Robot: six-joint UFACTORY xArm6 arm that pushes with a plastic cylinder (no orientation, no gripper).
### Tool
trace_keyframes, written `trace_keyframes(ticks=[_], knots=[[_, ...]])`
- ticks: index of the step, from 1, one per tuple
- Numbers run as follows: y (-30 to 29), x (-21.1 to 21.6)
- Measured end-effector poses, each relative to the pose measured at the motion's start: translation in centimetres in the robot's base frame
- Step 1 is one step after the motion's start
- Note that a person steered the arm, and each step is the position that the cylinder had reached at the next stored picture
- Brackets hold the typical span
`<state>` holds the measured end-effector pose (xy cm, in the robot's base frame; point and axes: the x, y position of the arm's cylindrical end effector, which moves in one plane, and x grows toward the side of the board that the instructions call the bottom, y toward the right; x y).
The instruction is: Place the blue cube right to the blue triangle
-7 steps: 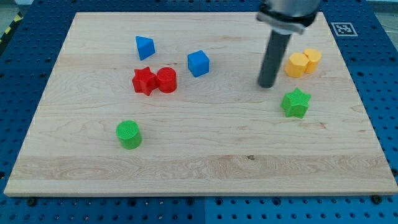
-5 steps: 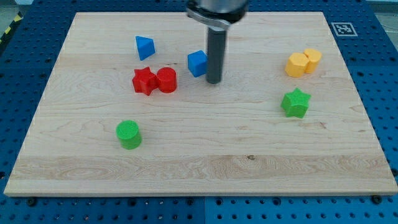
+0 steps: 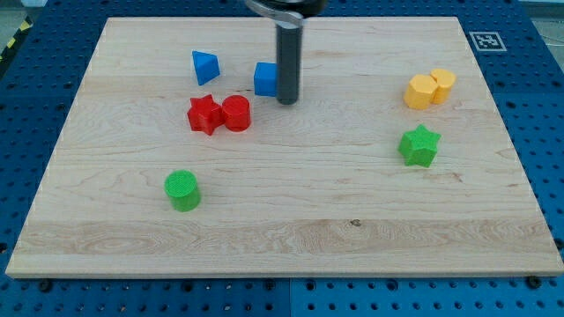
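Note:
The blue cube (image 3: 265,78) sits on the wooden board (image 3: 282,202) near the view's top, right of the blue triangle (image 3: 204,67) with a gap between them. My tip (image 3: 286,101) stands right against the cube's right side, at its lower right corner. The rod partly hides the cube's right edge.
A red star (image 3: 204,114) and a red cylinder (image 3: 236,114) sit side by side just below the cube. A green cylinder (image 3: 182,190) is at lower left. Two yellow blocks (image 3: 429,88) and a green star (image 3: 419,145) are at the right.
My tip swept from the right side of the board leftwards to the blue cube and pushed it a little to the left and up, closer to the blue triangle.

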<state>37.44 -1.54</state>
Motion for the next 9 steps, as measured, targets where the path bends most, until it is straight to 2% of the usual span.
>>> trace_keyframes(ticks=[1,2,5,6,8,9], knots=[[-6.4,-1.0],[-7.4,-1.5],[5.1,-2.3],[4.3,-4.2],[-5.3,-4.3],[-5.7,-4.8]])
